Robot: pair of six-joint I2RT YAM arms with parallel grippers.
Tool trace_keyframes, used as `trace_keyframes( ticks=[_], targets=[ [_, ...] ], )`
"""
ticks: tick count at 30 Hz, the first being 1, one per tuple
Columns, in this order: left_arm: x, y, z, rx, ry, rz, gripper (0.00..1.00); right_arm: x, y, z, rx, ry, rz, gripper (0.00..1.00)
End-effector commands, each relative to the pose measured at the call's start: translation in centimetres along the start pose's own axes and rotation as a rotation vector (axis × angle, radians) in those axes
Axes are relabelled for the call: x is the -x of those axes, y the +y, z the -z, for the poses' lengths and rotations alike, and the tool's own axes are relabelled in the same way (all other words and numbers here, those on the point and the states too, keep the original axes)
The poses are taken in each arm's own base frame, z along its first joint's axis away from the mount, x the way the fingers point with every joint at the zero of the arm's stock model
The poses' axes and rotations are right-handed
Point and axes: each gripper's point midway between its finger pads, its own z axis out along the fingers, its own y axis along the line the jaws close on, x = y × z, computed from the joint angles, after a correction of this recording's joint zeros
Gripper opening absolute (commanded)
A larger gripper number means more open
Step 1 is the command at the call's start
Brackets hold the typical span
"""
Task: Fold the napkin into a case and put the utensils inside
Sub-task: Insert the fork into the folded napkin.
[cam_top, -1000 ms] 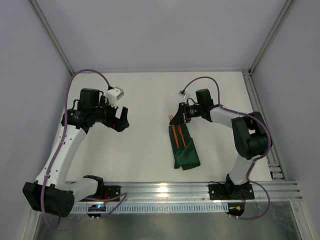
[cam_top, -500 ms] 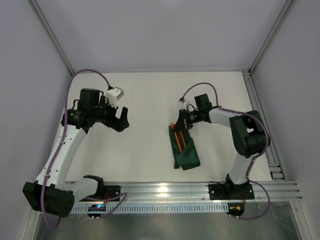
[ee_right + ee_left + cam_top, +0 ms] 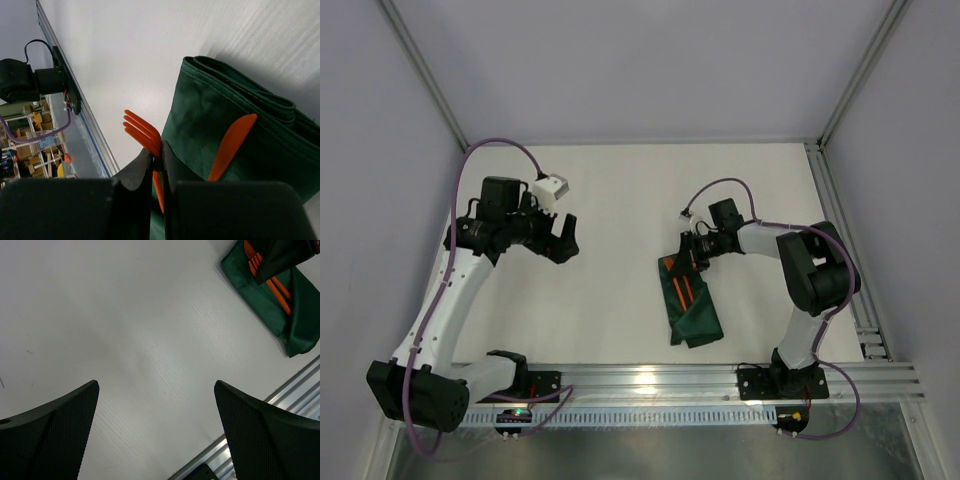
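Right gripper [image 3: 693,254] has dropped toward the case [image 3: 692,312] — clamped on the fork [image 3: 142,133]; a skewed push could bunch the case's mouth. Left gripper [image 3: 564,240] gapes, well left of it.

A dark green cloth case [image 3: 695,315], folded into a narrow oblong, lies flat at a slant. Two thin orange plastic utensils [image 3: 678,285] rest along its far end: a fork [image 3: 144,131], its tines over the cloth, and a knife [image 3: 233,144] beside it.
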Motion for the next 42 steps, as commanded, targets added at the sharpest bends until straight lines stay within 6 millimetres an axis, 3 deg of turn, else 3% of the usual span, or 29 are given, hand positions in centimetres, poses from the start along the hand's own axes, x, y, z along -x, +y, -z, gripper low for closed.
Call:
trace_keyframes(
  ticks=[1, 10, 15, 20, 27, 30, 33, 35, 42],
  targets=[
    [0.8, -0.3, -0.1, -0.021, -0.032, -0.025, 0.99, 0.5, 0.1, 0.1, -0.024, -0.038, 0.044, 0.11],
    [0.8, -0.3, 0.1, -0.017, -0.036, -0.03, 0.99, 1.7, -1.4, -0.3, -0.091, -0.049, 0.029, 0.23],
    [0.8, -0.3, 0.2, -0.015, -0.037, -0.034, 0.99, 1.8, -1.3, 0.0, -0.111, -0.046, 0.032, 0.36],
    [0.9, -0.4, 0.1, -0.02, -0.037, -0.032, 0.99, 1.7, -1.9, 0.6, -0.173, -0.031, 0.037, 0.38],
    [1.0, -0.3, 0.2, -0.015, -0.037, -0.033, 0.99, 2.7, -0.8, 2.0, -0.226, -0.031, 0.076, 0.48],
    [1.1, -0.3, 0.2, -0.017, -0.036, -0.034, 0.99, 3.1, -1.3, 2.7, -0.291, -0.021, 0.085, 0.57],
    [1.1, 0.0, 0.3, -0.003, -0.034, -0.042, 0.99, 3.8, -0.9, 3.5, -0.32, -0.027, 0.111, 0.78],
    [1.3, 0.2, 0.4, 0.012, -0.03, -0.047, 0.99, 4.6, -0.4, 4.1, -0.34, -0.045, 0.137, 0.99],
    [1.4, 2.5, 1.5, 0.156, -0.018, -0.081, 0.99, 8.1, 1.6, 9.0, -0.523, -0.158, 0.229, 0.99]
  ],
)
